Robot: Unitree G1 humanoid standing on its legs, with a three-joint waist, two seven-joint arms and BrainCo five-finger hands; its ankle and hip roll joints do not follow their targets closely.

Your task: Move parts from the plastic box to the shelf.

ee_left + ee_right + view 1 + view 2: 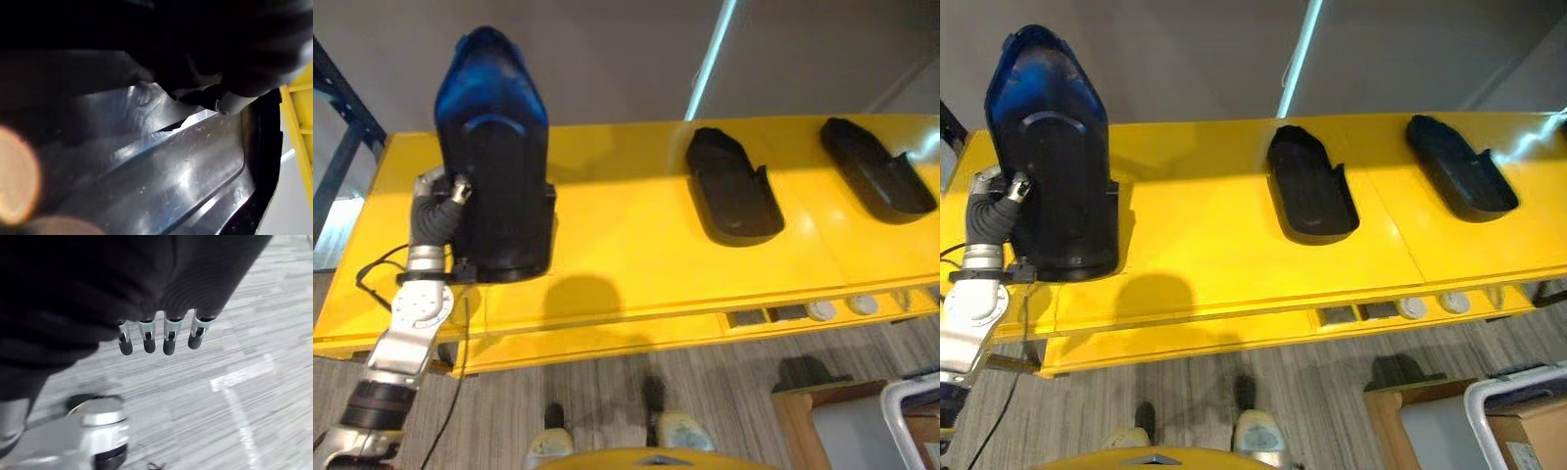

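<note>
The yellow shelf (636,264) is stretching across the scene, and two black parts are already lying flat on it, one in the middle (732,188) and one at the far right (876,168), well apart, probably to leave each its own spot. At the left end, a third black part (499,166) is being held tilted above the shelf, its blue-tinged tip raised. The left hand (438,196) is gripping its left side, likely steadying it for laying down; its fingers are closed around the edge. The right hand (161,335) is hanging over the floor, fingers straight, holding nothing.
</note>
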